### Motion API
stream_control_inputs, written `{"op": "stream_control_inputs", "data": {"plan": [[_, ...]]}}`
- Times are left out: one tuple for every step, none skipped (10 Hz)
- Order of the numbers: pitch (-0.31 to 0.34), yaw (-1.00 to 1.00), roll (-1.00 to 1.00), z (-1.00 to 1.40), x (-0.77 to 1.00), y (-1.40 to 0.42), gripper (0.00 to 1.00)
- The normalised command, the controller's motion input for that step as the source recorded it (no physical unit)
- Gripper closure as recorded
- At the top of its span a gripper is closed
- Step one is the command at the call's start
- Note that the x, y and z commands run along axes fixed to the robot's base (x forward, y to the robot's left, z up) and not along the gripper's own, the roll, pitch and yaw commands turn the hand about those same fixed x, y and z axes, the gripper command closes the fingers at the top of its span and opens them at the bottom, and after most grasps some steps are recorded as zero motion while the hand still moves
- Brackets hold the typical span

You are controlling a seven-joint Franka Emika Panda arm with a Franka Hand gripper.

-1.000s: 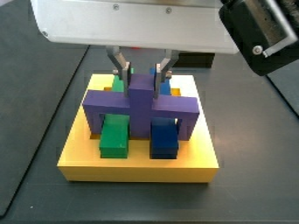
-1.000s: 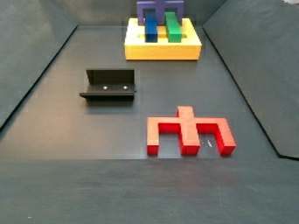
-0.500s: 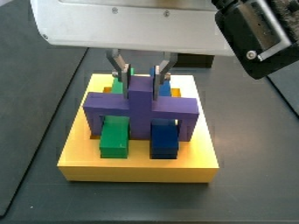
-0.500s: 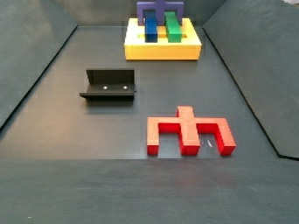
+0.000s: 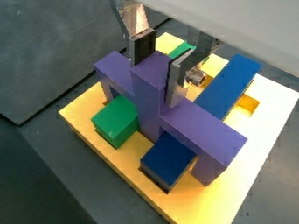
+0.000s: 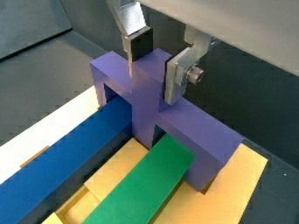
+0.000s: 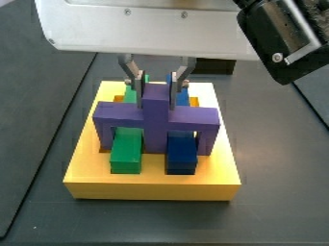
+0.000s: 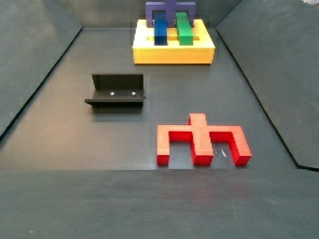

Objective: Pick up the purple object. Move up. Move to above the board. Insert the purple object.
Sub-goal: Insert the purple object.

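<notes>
The purple object [image 7: 122, 117] sits on the yellow board [image 7: 154, 183], its bar bridging the green bar [image 7: 125, 152] and the blue bar [image 7: 180, 154]. My gripper [image 7: 154, 82] hangs straight over it, with one finger on each side of the raised central stub. In both wrist views the gripper [image 5: 159, 77] [image 6: 156, 74] has its pads against the top of the stub of the purple object [image 5: 193, 131] [image 6: 128, 74], shut on it. The far side view shows the board [image 8: 174, 54] at the back with the purple object [image 8: 157, 11] on it; the gripper is out of that frame.
A large red block [image 8: 200, 142] lies flat on the dark floor near the front. The fixture [image 8: 116, 91] stands left of the middle. A black camera housing [image 7: 283, 34] hangs at my wrist above the board's right side.
The black housing at my wrist shifted slightly between one second ago and half a second ago. The fingers and the purple object moved down slightly.
</notes>
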Motion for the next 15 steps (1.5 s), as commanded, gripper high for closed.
{"op": "stream_control_inputs", "data": {"plan": [[0.0,0.21,0.03,-0.08,-0.14,-0.02,1.0],[-0.017,0.23,0.02,-0.06,-0.25,0.0,1.0],[-0.046,0.28,0.0,-0.07,-0.24,0.0,1.0],[-0.047,0.33,0.0,-0.05,-0.07,-0.02,1.0],[-0.004,0.31,0.0,-0.01,0.0,-0.02,1.0],[-0.017,0.12,0.01,-0.19,0.0,0.0,1.0],[-0.1,0.02,0.0,-0.4,0.0,0.0,1.0],[-0.141,0.0,0.0,-0.5,0.01,0.0,1.0],[-0.097,0.0,-0.02,-0.36,0.07,-0.07,1.0],[-0.131,0.0,0.0,-0.53,0.03,-0.05,1.0],[-0.134,0.0,-0.01,-0.47,0.05,-0.07,1.0],[-0.093,0.0,-0.03,-0.37,0.18,-0.07,1.0],[-0.033,0.0,-0.04,-0.22,0.38,-0.03,1.0],[0.0,0.0,-0.02,-0.13,0.56,0.0,1.0],[0.0,0.0,-0.03,-0.15,0.38,0.0,1.0]]}}
